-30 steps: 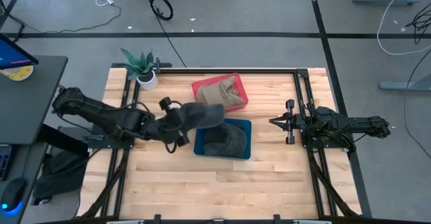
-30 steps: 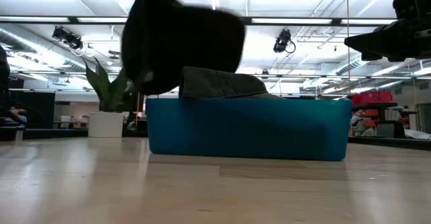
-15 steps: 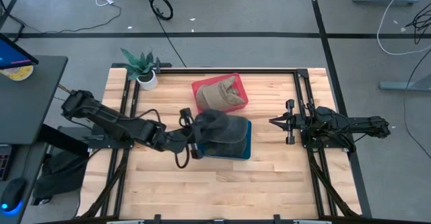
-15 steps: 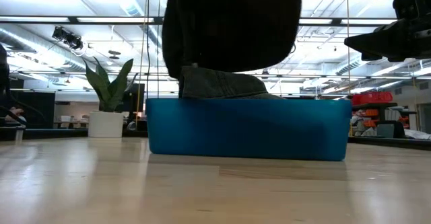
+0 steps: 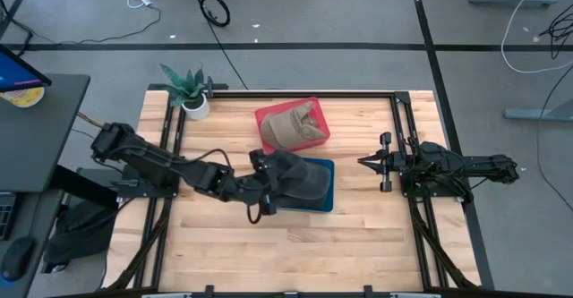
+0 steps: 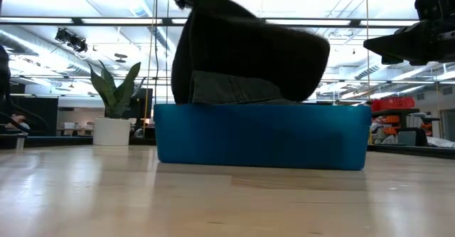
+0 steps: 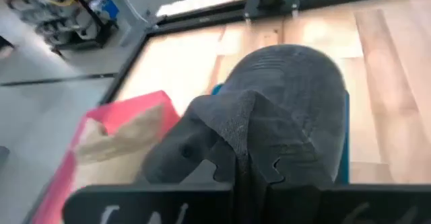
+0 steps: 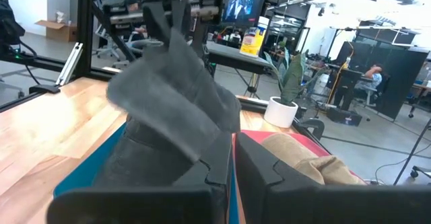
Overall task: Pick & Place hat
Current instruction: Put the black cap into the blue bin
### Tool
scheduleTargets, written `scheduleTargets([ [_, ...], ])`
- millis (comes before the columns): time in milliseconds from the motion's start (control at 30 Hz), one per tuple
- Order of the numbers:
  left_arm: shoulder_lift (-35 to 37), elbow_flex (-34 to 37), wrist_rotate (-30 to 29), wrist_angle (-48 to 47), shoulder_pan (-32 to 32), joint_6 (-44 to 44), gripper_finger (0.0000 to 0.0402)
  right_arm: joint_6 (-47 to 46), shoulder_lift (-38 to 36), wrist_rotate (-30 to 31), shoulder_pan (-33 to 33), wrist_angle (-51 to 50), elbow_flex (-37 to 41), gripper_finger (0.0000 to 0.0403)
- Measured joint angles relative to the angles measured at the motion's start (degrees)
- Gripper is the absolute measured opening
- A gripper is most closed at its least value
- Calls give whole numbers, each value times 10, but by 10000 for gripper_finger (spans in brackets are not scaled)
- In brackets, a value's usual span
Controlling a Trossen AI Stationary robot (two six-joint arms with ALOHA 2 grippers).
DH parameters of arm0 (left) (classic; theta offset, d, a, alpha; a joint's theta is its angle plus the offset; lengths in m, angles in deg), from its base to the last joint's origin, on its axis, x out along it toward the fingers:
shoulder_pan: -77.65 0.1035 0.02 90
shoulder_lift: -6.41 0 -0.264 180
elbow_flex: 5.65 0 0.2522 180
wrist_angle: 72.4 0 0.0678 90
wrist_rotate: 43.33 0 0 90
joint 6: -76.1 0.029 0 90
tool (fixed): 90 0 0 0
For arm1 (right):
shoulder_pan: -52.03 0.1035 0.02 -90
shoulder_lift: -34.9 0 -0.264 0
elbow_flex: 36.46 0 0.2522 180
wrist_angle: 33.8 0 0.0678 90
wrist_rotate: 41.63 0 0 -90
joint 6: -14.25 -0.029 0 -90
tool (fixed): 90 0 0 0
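My left gripper (image 5: 262,180) is shut on a dark grey hat (image 5: 300,177) over the blue bin (image 5: 328,166). The hat also shows in the left wrist view (image 7: 283,96), the low view (image 6: 245,48) and the right wrist view (image 8: 168,96). Another grey hat (image 6: 234,91) lies inside the blue bin (image 6: 263,134). A tan hat (image 5: 291,123) lies in a red bin (image 5: 269,114) behind it. My right gripper (image 5: 365,162) is shut and empty, to the right of the blue bin. My left gripper pinches a bunched fold at the dark hat's edge (image 7: 244,158) between its two fingers. The fingers come from the table's left, slanting down. The hat hangs past the fingers over the blue bin, tilted. Its low side (image 6: 186,87) reaches the bin's rim; whether it rests there I cannot tell.
A potted plant (image 5: 190,90) stands at the table's far left corner. Bare wood (image 5: 295,244) lies along the near side. A dark frame rail (image 5: 398,137) runs beside my right arm.
My left gripper has gone toward the table's right edge and down, carrying the dark hat from beside the blue bin's left wall to above the bin. The hat has dropped lower and now hangs tilted over the grey hat in the bin.
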Motion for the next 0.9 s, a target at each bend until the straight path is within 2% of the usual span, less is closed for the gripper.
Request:
scheduleTargets([
  [233, -46, 0, 100, 20, 29, -53, 12, 0, 0, 0, 0, 0, 0, 24],
  [500, -99, 0, 224, 34, 62, -70, 13, 0, 0, 0, 0, 0, 0, 24],
  [733, -103, 0, 230, 32, 72, -65, 52, 0, 0, 0, 0, 0, 0, 24],
  [900, -103, 0, 251, 33, 69, -54, 99, 0, 0, 0, 0, 0, 0, 24],
])
